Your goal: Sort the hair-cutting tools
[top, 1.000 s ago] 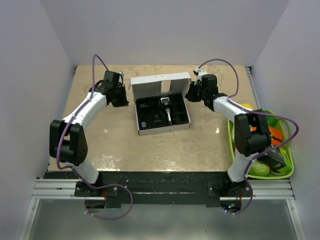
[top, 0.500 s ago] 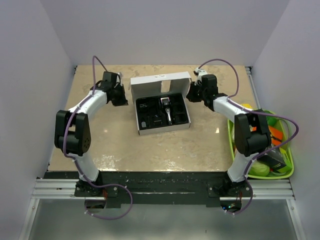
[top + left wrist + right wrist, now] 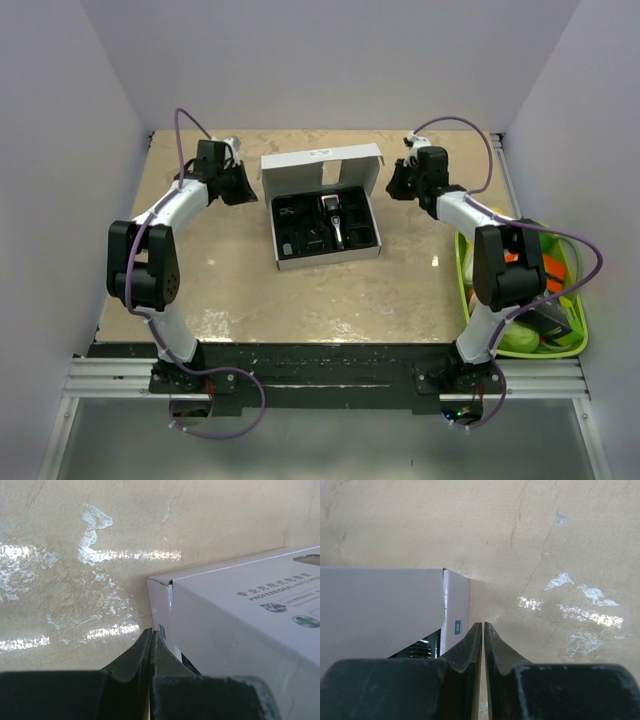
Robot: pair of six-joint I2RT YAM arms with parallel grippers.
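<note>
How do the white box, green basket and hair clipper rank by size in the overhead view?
Largest: white box and green basket, about alike; the arm hides part of the basket.
Smallest by far: hair clipper.

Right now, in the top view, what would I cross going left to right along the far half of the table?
Left claw → open white box holding the hair clipper → right claw → green basket of toy vegetables.
</note>
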